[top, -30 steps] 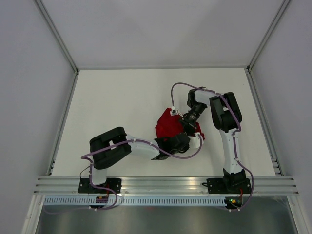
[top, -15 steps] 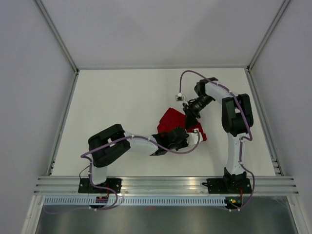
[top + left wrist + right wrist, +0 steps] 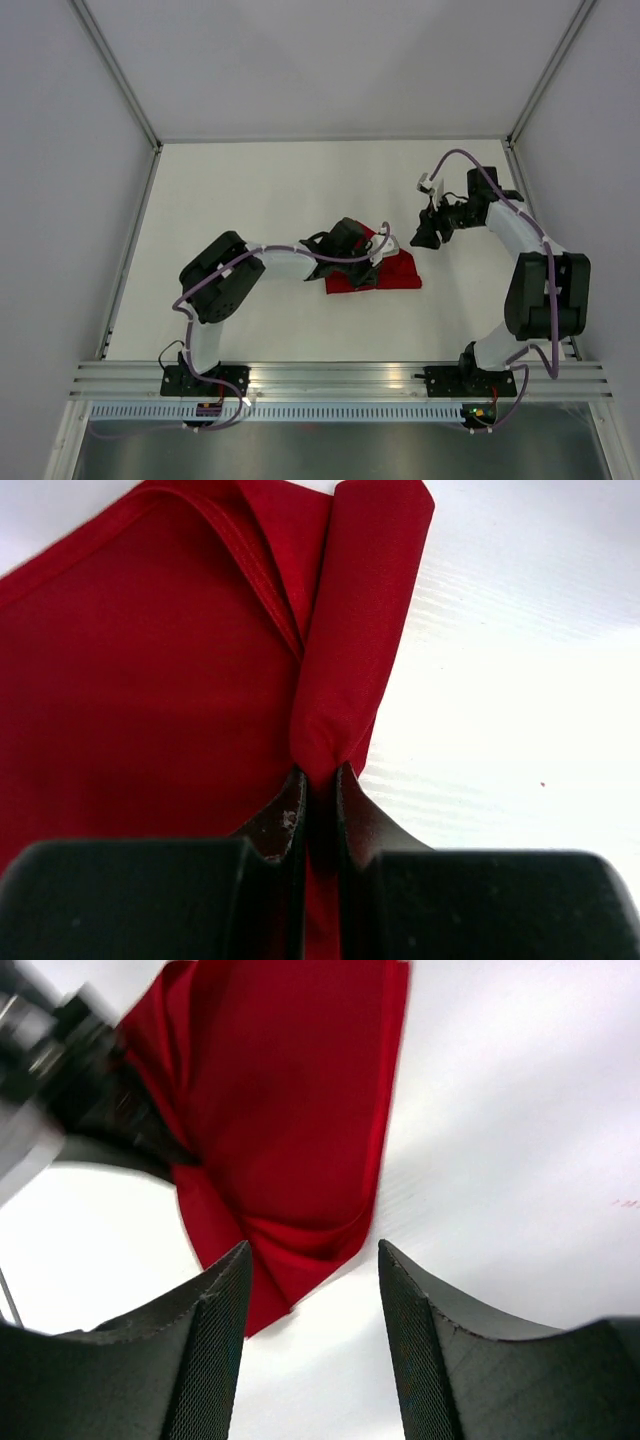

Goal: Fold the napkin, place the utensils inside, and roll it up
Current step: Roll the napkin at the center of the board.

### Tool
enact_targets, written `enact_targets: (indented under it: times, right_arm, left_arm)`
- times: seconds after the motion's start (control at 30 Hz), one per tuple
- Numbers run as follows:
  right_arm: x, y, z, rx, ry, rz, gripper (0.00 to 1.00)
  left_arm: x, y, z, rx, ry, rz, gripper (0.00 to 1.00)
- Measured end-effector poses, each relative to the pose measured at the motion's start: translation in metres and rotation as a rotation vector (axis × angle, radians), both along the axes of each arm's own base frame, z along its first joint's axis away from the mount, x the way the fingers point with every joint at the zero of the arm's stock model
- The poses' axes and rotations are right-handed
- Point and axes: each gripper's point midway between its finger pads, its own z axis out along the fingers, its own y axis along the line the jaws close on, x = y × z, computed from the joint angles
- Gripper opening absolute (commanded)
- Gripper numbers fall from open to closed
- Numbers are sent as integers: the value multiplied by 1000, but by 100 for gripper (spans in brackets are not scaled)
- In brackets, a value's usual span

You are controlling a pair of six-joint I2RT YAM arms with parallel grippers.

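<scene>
Napkin [image 3: 400, 272] lies crumpled near the middle of the table [image 3: 250, 190], its left part hidden under the left gripper [image 3: 320, 780] in the top view. That gripper is clamped on a narrow rolled fold of the napkin, perhaps a corner; the fingers cover its end. The right gripper [image 3: 425, 235] hangs just right of the cloth, jaws apart, holding nothing.

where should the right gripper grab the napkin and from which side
Probably the right part of the napkin's front folded edge, coming in from the front right: that part lies uncovered near the open right gripper, while the left gripper pinches the fold farther left.
</scene>
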Motion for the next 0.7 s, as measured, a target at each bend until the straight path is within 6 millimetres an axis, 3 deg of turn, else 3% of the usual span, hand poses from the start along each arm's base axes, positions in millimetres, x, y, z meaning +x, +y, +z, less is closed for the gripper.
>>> enact_targets:
  times: [0.2, 0.33, 0.5, 0.7]
  right_arm:
    - [-47, 9, -19, -72, -123, 49, 65]
    - [-71, 33, -33, -132, -209, 155, 67]
    - [-108, 63, -65, -224, -291, 296, 70]
    - [-121, 77, -93, -351, -397, 360, 71]
  left_arm:
    - [3, 0, -4, -48, 272, -56, 2]
    - [3, 0, -5, -83, 430, -86, 2]
    - [-6, 1, -7, -114, 605, -120, 2]
    - [-21, 3, -7, -113, 749, -147, 2]
